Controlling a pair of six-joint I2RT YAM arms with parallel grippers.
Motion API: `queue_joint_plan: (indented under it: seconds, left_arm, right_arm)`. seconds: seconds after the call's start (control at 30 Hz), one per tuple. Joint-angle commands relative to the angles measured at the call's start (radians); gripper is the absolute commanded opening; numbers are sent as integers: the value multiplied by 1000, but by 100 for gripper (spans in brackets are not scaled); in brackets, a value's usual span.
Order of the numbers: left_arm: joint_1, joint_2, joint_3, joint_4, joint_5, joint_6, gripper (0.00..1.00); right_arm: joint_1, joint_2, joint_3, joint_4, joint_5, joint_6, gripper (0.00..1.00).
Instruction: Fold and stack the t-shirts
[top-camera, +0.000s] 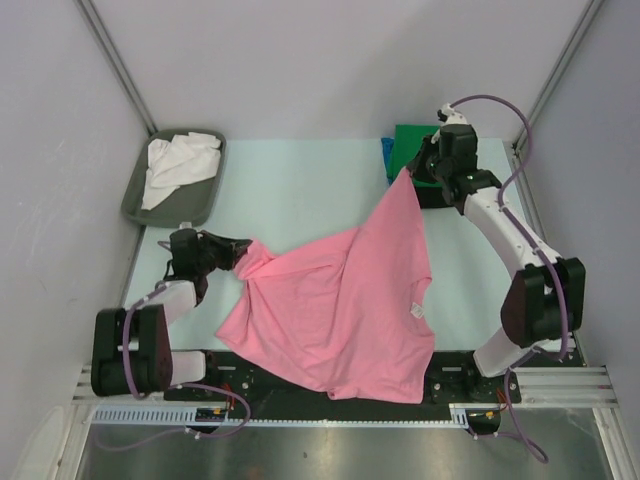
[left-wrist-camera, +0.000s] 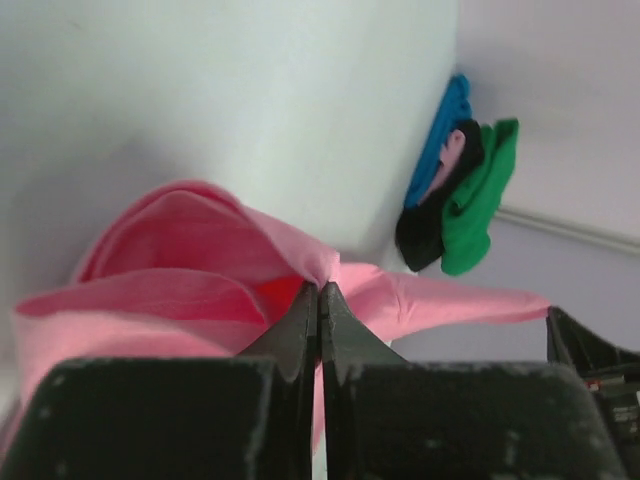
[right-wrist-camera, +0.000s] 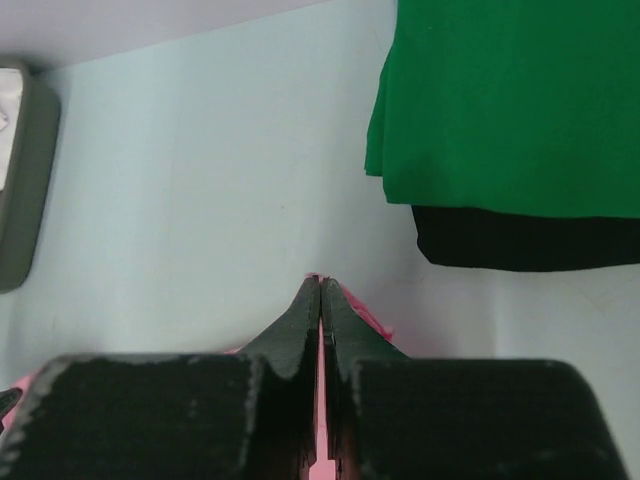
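left claw and right claw clamped on pink t-shirt, green shirt just beyond, probably white shirt in tray

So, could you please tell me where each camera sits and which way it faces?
Top external: above and behind the bases, looking down on the table; both arms show, left gripper and right gripper pinching the pink t-shirt.
Left wrist: behind its shut fingers, facing across the table towards the green t-shirt.
Right wrist: behind its shut fingers, facing down at the table.
Shared: both wrist views show the green t-shirt and the black t-shirt.
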Motion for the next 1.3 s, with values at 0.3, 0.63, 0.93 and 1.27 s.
queue_joint_plan:
  seconds: [0.3,0.63,0.93,1.27]
  left_arm:
    - [68,337,316,128,-99,-84,11]
    - [55,169,390,-315,-176,252,100]
    - [55,50,302,-490,-170,309,92]
    - [16,84,229,-475,-176,272,77]
  right_arm:
    - [-3,175,227,105,126,-64,0]
    - [15,117,160,126,117,-70,0]
    - [41,56,69,139,111,-60,0]
    - [61,48,23,153,99,-41,0]
